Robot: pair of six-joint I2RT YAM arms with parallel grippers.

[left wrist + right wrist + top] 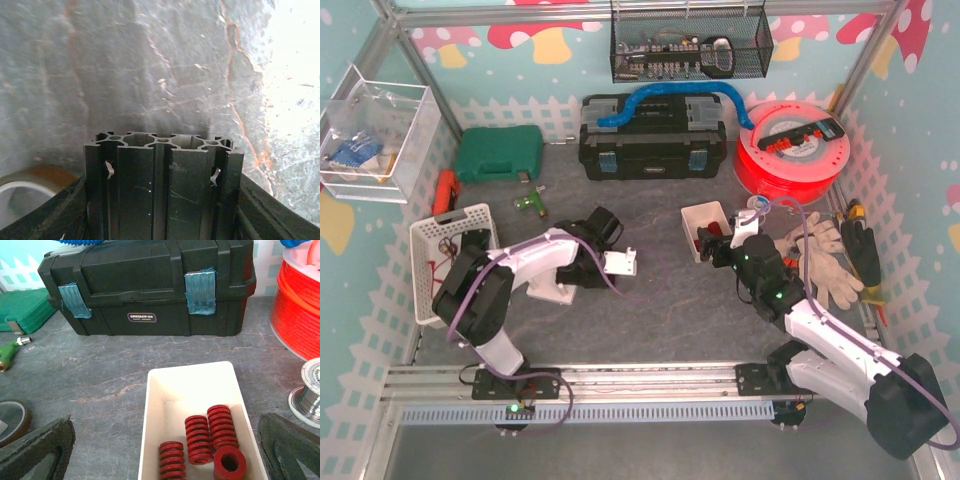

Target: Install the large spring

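Surface: grey stone-patterned table (pixel 660 320) inside a metal frame with pastel mushroom-and-fence walls; black plastic toolbox (pixel 145 285) at the back.
Task's thing: red coil springs (pixel 198 440) — four, all lying in the white rectangular plastic bin (pixel 190 385), right of the table's middle. Three lie on their sides and one sits end-on at the near corner. I cannot tell which is the large one; the end-on one looks stoutest.
Right gripper (pixel 165 422): my jaws are spread wide apart, hanging over the near end of the bin. Nothing is between them and they touch no spring.
Left gripper (pixel 162 217): my fingers (pixel 60 215) flank a black ribbed metal extrusion (pixel 135 185), close on both sides. I cannot tell whether they press on it or only stand beside it.
Done: nothing of the install itself, by my reading — every spring I can see is in the bin, and none sits on or in the extrusion.
Left to do: choose the large spring, grip it, lift it clear of the bin wall, carry it across to the left side and seat it.
Stage: early; I judge this the approach to the pick.
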